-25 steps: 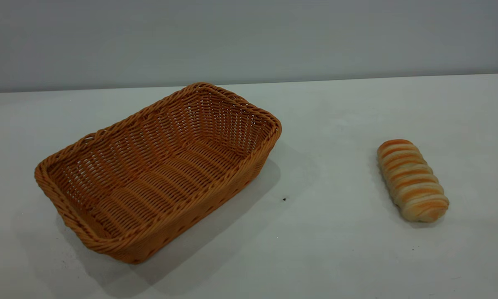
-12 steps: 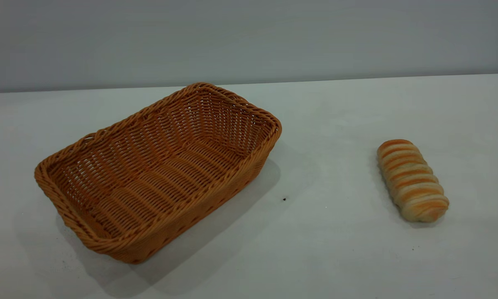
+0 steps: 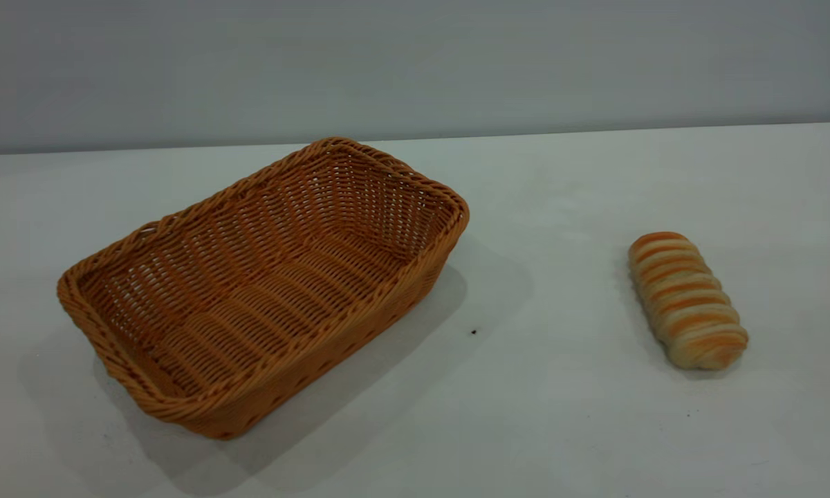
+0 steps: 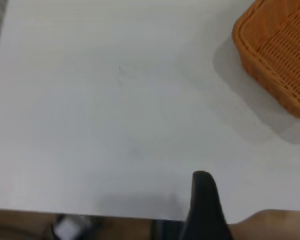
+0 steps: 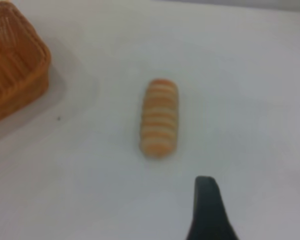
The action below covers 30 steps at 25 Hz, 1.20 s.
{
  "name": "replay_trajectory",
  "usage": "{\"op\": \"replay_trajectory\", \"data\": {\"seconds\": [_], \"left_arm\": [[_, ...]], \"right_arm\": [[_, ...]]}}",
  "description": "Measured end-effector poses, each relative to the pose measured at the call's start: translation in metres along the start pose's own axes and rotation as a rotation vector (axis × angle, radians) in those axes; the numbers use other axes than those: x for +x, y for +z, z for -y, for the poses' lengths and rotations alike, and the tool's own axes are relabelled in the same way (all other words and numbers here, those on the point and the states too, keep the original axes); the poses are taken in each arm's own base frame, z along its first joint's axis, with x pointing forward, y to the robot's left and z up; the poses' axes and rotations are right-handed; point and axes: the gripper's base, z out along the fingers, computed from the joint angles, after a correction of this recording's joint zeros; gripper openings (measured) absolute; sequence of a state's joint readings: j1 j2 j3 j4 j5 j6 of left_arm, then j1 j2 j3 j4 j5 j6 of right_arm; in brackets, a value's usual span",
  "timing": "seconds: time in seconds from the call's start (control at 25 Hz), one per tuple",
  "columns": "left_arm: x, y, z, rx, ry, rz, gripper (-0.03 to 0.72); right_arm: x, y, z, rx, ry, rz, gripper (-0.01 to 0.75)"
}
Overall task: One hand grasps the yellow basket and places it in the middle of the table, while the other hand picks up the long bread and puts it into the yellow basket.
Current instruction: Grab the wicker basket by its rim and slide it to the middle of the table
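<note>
The yellow basket (image 3: 263, 283), an orange-tan wicker rectangle, sits empty on the left half of the white table (image 3: 560, 415). The long bread (image 3: 687, 299), banded golden and cream, lies on the table's right side, well apart from the basket. Neither arm shows in the exterior view. In the left wrist view a dark part of my left gripper (image 4: 202, 200) hangs over the table's near edge, far from the basket's corner (image 4: 280, 55). In the right wrist view a dark part of my right gripper (image 5: 207, 205) hovers short of the bread (image 5: 160, 118), not touching it; the basket's corner (image 5: 15, 75) shows beyond.
A small dark speck (image 3: 474, 332) lies on the table between basket and bread. A grey wall (image 3: 415, 62) runs behind the table's far edge. The table's near edge (image 4: 90, 215) shows in the left wrist view.
</note>
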<state>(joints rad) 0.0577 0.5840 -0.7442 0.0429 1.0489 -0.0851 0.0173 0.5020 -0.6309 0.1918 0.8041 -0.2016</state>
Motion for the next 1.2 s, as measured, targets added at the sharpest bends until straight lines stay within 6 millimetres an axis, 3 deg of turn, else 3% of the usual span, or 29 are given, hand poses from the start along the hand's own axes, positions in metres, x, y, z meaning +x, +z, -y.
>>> {"op": "replay_trajectory", "data": {"seconds": [0.16, 0.36, 0.68, 0.92, 1.2], "left_arm": [[-0.031, 0.038, 0.009, 0.043, -0.102, -0.093, 0.582], [-0.058, 0.097, 0.026, 0.154, -0.239, -0.194, 0.582], [-0.061, 0.200, 0.045, 0.187, -0.391, -0.430, 0.582], [-0.042, 0.254, 0.079, 0.192, -0.416, -0.521, 0.582], [-0.025, 0.287, 0.087, 0.144, -0.447, -0.583, 0.582]], "right_arm": [[-0.022, 0.050, 0.000, -0.095, -0.003, -0.038, 0.546], [-0.027, 0.117, -0.006, -0.244, 0.014, -0.107, 0.546], [-0.028, 0.197, -0.060, -0.455, -0.013, -0.160, 0.546], [-0.023, 0.229, -0.076, -0.494, -0.030, -0.195, 0.546], [-0.022, 0.234, -0.075, -0.483, -0.043, -0.195, 0.546]]}}
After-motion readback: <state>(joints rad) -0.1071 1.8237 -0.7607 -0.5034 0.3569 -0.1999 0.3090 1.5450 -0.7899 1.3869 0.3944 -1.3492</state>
